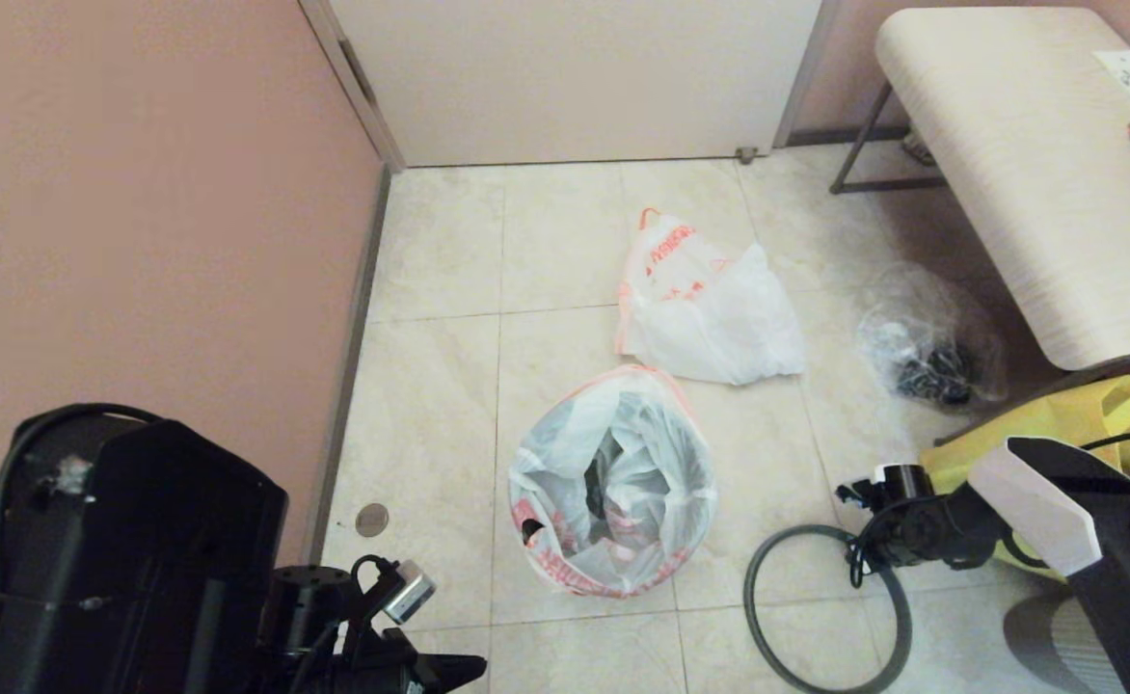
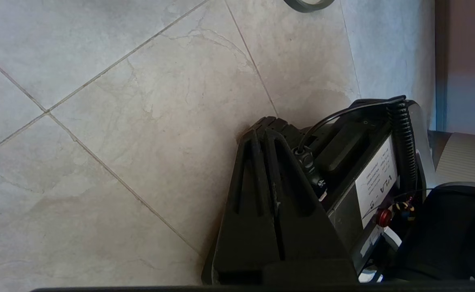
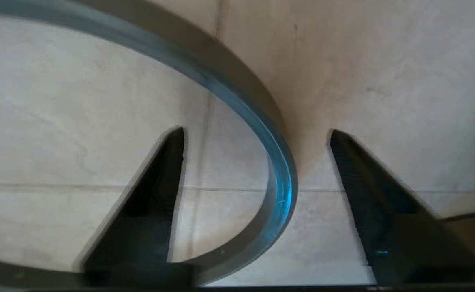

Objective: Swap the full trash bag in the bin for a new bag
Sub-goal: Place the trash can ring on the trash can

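The bin [image 1: 613, 482], lined with a translucent white bag, is seen at the centre of the head view on the tiled floor [image 1: 430, 386]. Its grey hoop [image 1: 898, 617] lies flat at lower right, straddled by the spread fingers of the right claw [image 3: 257, 138], untouched. The full trash bag [image 1: 705, 308] lies just above the bin. The left claw [image 2: 268, 162], closed on nothing, is parked at lower left.
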{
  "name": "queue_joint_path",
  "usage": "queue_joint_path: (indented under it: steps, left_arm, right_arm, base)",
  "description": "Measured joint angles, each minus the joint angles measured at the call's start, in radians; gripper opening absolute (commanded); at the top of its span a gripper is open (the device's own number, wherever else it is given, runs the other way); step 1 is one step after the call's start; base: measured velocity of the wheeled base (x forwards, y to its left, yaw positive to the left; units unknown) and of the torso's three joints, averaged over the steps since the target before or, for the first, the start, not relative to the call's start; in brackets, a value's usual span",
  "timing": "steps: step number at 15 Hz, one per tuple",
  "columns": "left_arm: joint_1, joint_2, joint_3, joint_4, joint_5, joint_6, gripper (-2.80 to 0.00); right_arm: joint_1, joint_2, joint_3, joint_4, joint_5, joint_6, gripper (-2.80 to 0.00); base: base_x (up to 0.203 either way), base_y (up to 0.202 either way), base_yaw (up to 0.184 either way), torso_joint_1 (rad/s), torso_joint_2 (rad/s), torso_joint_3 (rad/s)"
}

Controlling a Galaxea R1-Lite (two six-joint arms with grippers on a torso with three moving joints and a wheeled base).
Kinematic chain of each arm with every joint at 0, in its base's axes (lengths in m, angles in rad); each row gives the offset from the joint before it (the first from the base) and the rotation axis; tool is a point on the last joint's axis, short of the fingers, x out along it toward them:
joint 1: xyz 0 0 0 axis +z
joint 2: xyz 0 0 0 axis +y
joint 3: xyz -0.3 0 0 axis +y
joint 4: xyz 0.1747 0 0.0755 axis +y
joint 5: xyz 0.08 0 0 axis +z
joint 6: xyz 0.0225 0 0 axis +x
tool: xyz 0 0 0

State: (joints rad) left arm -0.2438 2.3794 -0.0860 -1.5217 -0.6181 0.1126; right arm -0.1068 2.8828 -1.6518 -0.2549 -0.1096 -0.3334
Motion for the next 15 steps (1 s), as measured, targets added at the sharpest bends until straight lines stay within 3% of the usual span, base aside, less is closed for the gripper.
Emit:
queue_joint_path:
  steps: [7,11,15]
  left_arm:
    - [0.005,0.0,-0.005,0.0,0.0,0.0,-2.8]
    - [0.015,0.0,-0.007,0.0,-0.013,0.0,-2.8]
    - [0.021,0.001,0.003,0.0,-0.04,0.015,-2.8]
  right_arm:
    - [0.0,0.038,-0.053,0.054,-0.022,0.004,-2.8]
    - [0.0,-0.116,0.181,-0.028,-0.045,0.05,-2.8]
    - [0.0,-0.436,0.419,-0.105,-0.048,0.1,-2.8]
  base:
    - [0.0,0.0,0.0,0.0,0.0,0.0]
    - [0.0,0.0,0.0,0.0,0.0,0.0]
    - [0.0,0.0,0.0,0.0,0.0,0.0]
